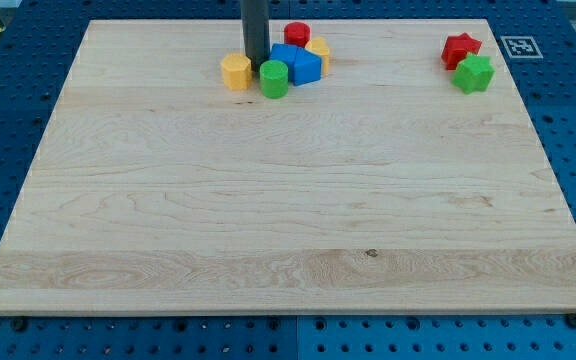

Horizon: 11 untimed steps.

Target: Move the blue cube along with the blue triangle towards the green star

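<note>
Tip (255, 68), a bare rod with no pincer, sits at nine o'clock of your blue cube (306, 68) and blue triangle (284, 54); next, push them toward three o'clock, at the green star (474, 74).

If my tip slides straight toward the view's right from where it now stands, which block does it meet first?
Probably the green cylinder, just right of my tip, or the blue blocks behind it. Depth is unclear, so I cannot say which it touches first.

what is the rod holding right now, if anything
Nothing is held: my tip only pushes. It sits between the yellow block and the green cylinder.
</note>
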Each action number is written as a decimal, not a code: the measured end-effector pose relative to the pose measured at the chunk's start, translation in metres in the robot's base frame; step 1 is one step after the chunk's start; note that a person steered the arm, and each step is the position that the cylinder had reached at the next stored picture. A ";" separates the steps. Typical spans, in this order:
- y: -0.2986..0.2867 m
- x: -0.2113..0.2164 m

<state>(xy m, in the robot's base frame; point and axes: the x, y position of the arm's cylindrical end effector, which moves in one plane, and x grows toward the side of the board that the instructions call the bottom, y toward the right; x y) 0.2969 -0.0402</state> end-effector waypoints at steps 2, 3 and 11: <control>-0.004 -0.040; -0.001 -0.026; 0.141 0.025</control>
